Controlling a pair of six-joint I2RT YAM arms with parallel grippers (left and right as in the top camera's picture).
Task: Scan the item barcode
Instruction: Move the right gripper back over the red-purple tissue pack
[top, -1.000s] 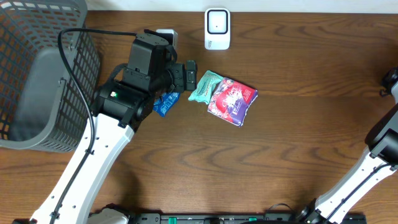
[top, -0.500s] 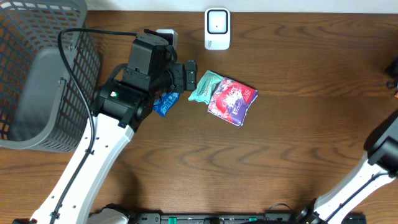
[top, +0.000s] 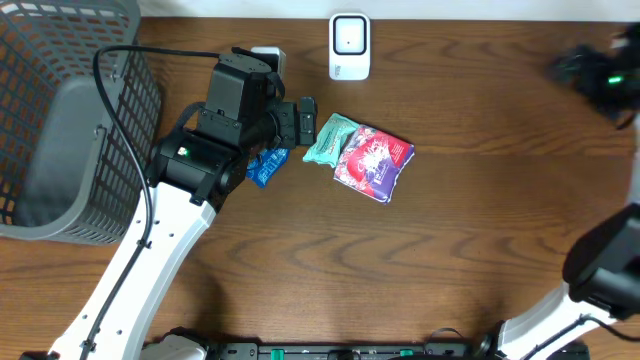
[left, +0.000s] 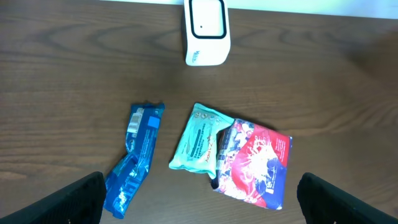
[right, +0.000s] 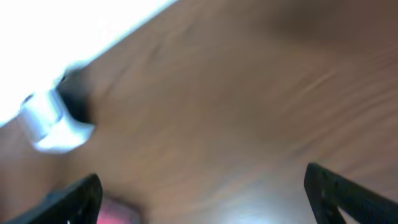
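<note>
Three packets lie in the middle of the table: a blue one (top: 265, 165) (left: 137, 158), a teal one (top: 328, 137) (left: 199, 137) and a red-and-purple one (top: 372, 162) (left: 252, 165) overlapping the teal one's edge. The white barcode scanner (top: 349, 45) (left: 207, 31) stands at the back edge. My left gripper (top: 308, 120) (left: 202, 208) hovers open just left of the teal packet, holding nothing. My right gripper (top: 592, 72) (right: 208, 196) is a blur at the far right back, open and empty. Its blurred view shows the scanner (right: 53, 121) and a hint of red packet (right: 115, 213).
A grey wire basket (top: 60, 120) fills the left side of the table, beside the left arm. A small white block (top: 268, 57) is part of the left gripper. Bare wood lies between the packets and the right arm.
The right arm has swung from the right edge up towards the back right, blurring as it moves, and its jaws have opened wide. The left arm and the packets have stayed put.
</note>
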